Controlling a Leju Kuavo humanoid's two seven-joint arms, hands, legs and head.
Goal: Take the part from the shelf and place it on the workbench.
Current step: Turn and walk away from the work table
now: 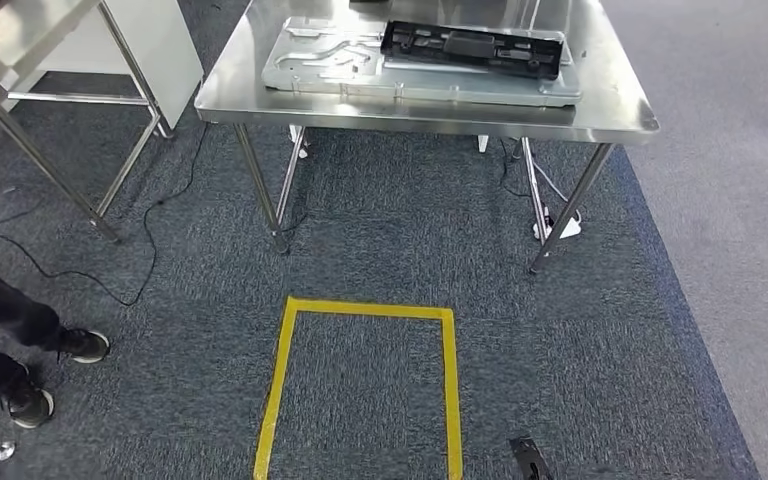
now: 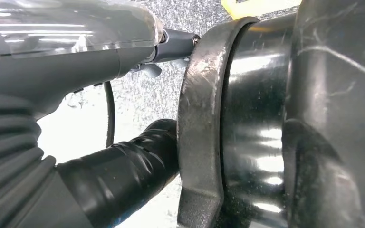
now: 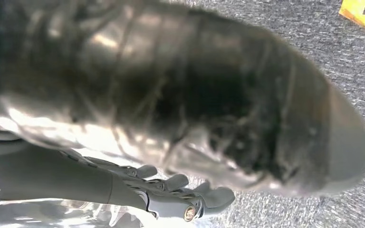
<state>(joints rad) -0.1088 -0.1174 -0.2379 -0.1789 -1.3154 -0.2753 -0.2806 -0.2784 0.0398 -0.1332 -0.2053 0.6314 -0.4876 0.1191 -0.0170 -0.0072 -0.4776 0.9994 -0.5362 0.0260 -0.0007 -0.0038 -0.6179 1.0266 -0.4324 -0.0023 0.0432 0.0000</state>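
On the far steel workbench [image 1: 615, 105], across the grey carpet, a long black plastic part [image 1: 475, 47] lies flat on top of a pale sheet-metal panel [image 1: 310, 62], towards the right half of that panel. By the look of it the part is light and fairly stiff, a ribbed moulding with holes and edges that give purchase, though long enough to tip if taken at one end; a hold near its middle, across the narrow width, seems safest. Both arms hang down beside the body. In its wrist view the right hand [image 3: 171, 190] shows pale fingers loosely apart with nothing between them. Of the left hand [image 2: 52, 71] I see the grey cover and thumb close up, and I cannot tell whether its fingers are spread or curled. A yellow taped square [image 1: 365, 380] marks the floor nearer to us, and a person's legs [image 1: 5, 320] stand at the left.
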